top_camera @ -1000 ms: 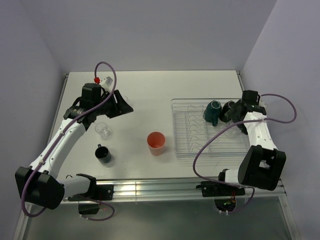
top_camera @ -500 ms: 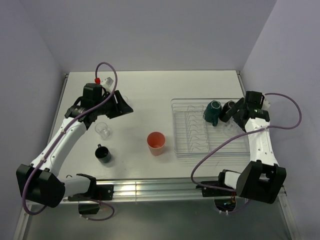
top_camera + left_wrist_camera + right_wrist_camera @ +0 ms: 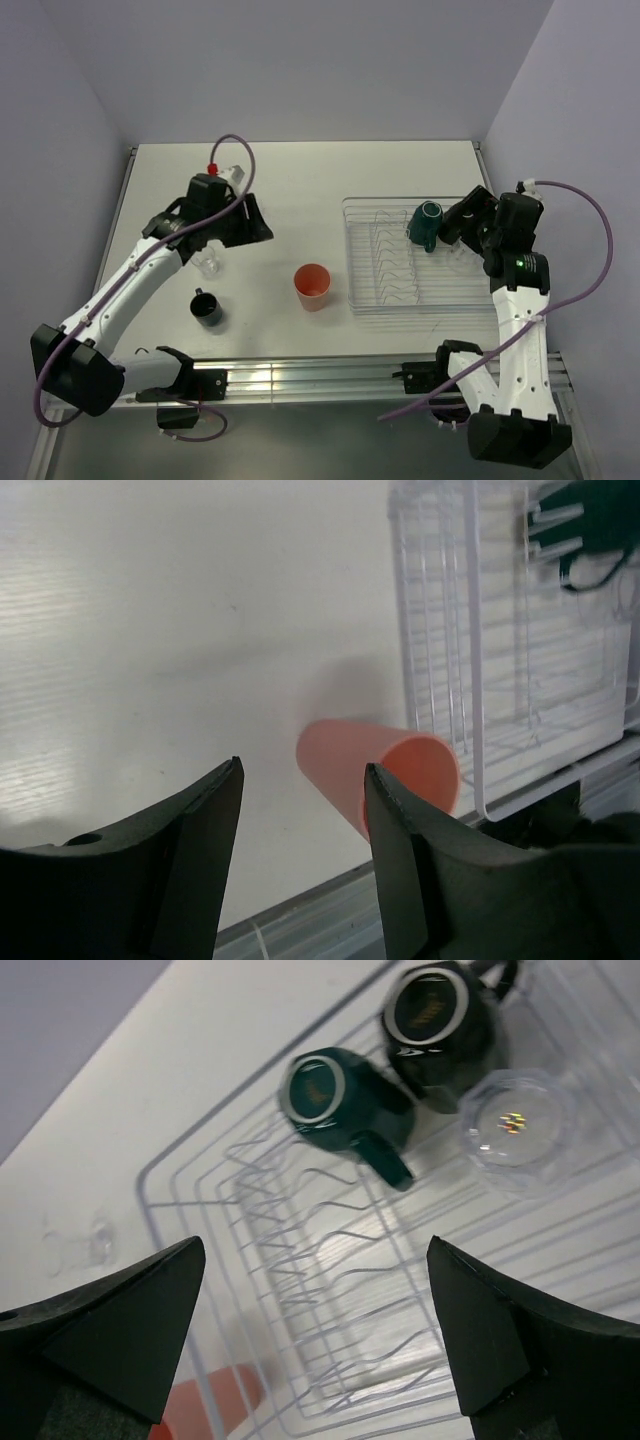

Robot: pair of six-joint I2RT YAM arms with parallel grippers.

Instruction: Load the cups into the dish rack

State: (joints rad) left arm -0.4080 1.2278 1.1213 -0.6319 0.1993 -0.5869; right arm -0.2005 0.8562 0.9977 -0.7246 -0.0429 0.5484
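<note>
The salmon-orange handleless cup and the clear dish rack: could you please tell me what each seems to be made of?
The salmon-orange handleless cup looks like matte plastic: even opaque colour, thin rim, no glare. The clear dish rack seems a glossy see-through plastic tray; its prongs look like wire.

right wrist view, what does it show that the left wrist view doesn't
Only the right wrist: its open right claw, and a black handled mug beside a clear glass tumbler. Only the left wrist: its open left claw. Both: the clear wire-pronged dish rack, a dark green handled mug in it, and the salmon-orange handleless cup, whole from the left, a sliver from the right.
</note>
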